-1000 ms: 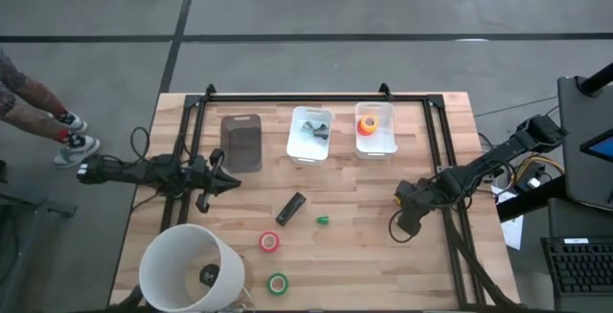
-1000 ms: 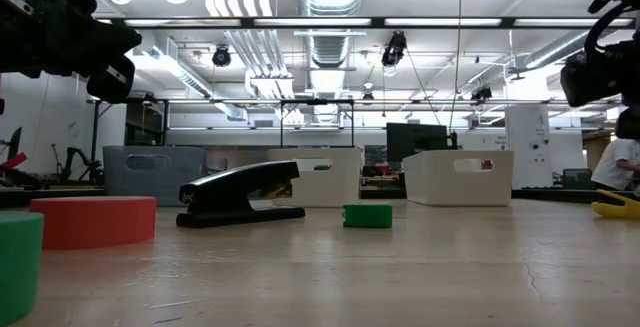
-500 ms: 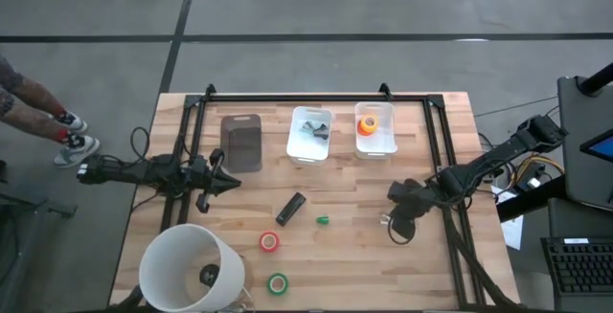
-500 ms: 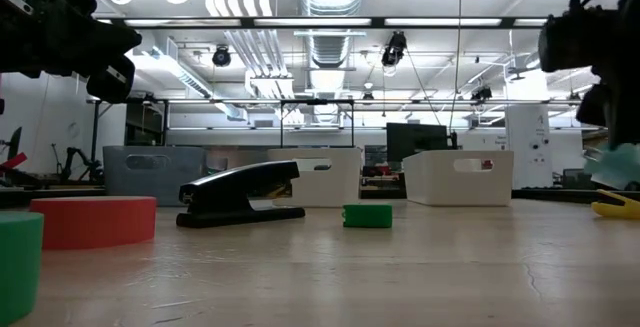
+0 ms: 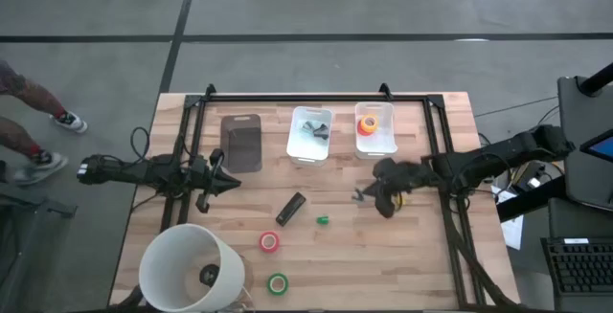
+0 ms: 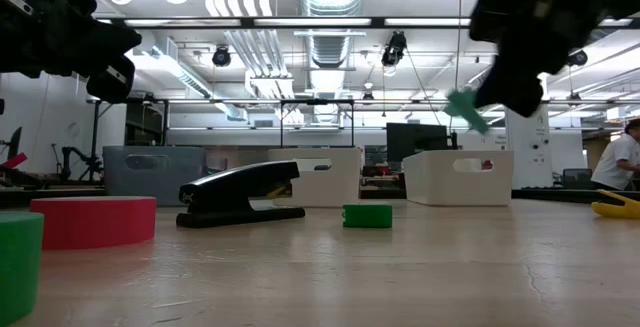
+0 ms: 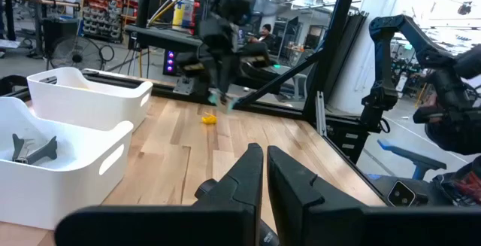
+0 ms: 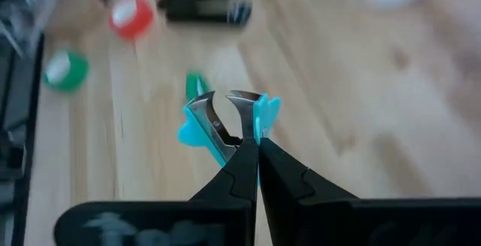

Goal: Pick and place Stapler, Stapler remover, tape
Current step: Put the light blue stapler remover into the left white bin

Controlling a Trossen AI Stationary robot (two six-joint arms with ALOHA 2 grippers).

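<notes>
My right gripper hangs over the table's middle right, shut on a teal staple remover with metal claws; the low view shows it high above the wood. The black stapler lies flat on the table, left of the right gripper. A tiny green piece lies beside it. Red tape and green tape lie flat nearer the near edge. Orange tape sits in a white bin. My left gripper waits shut near the left side. My right gripper pinches the staple remover between its two fingers, on the teal plastic wings at its back end. The metal claws point away from the gripper. The remover is lifted clear of the table.
Along the far side stand a grey bin, a white bin holding staple removers, and a white bin with tape. A large white round tub sits at the near left corner. A small yellow piece lies near the right side.
My right gripper has moved from near the table's right edge toward the left and far side, and has risen. The teal staple remover, low near the table half a second ago, is now lifted well clear with it. A person beyond the left edge has walked on.
</notes>
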